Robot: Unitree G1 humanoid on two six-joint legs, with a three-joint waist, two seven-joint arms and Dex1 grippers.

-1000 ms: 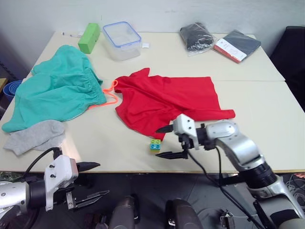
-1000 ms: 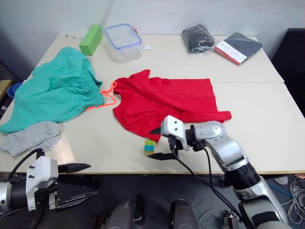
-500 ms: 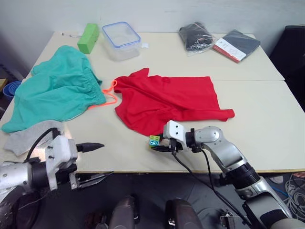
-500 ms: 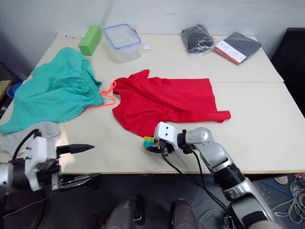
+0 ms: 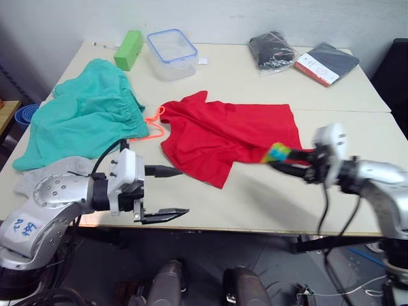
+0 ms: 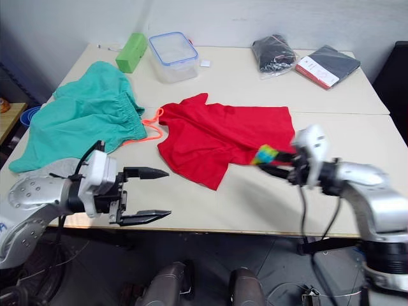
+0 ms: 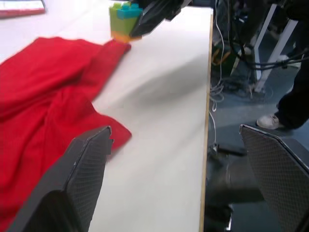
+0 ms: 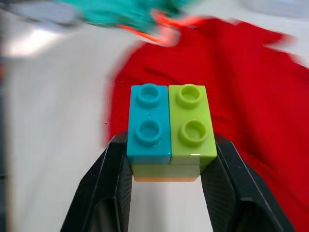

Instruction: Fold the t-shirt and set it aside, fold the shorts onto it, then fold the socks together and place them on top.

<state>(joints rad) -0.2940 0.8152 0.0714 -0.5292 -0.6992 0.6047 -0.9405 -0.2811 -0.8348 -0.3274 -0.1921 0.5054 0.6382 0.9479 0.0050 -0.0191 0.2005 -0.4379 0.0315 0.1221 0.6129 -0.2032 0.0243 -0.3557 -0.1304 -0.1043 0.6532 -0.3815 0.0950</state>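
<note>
The red t-shirt (image 5: pixel 223 131) lies crumpled and spread in the middle of the table. To its left the teal shorts (image 5: pixel 83 111) are spread out, their orange drawstring (image 5: pixel 152 122) reaching toward the shirt. The grey socks (image 5: pixel 29 180) lie at the front left, partly hidden by my left arm. My left gripper (image 5: pixel 183 190) is open at the table's front edge, just short of the shirt's front sleeve. My right gripper (image 5: pixel 284 160) is shut on a small stack of toy bricks (image 8: pixel 169 130), blue and green on top, held up near the shirt's hem.
At the back stand a green box (image 5: pixel 128 50), a clear container with a blue rim (image 5: pixel 171 52), a black bagged cloth (image 5: pixel 273 51) and a dark book (image 5: pixel 326 61). A blue tub (image 5: pixel 29 115) sits off the table's left side.
My right gripper closed on the brick stack at the front edge and carried it up and to the right. My left arm rose and moved right toward the shirt. The camera shifted.
</note>
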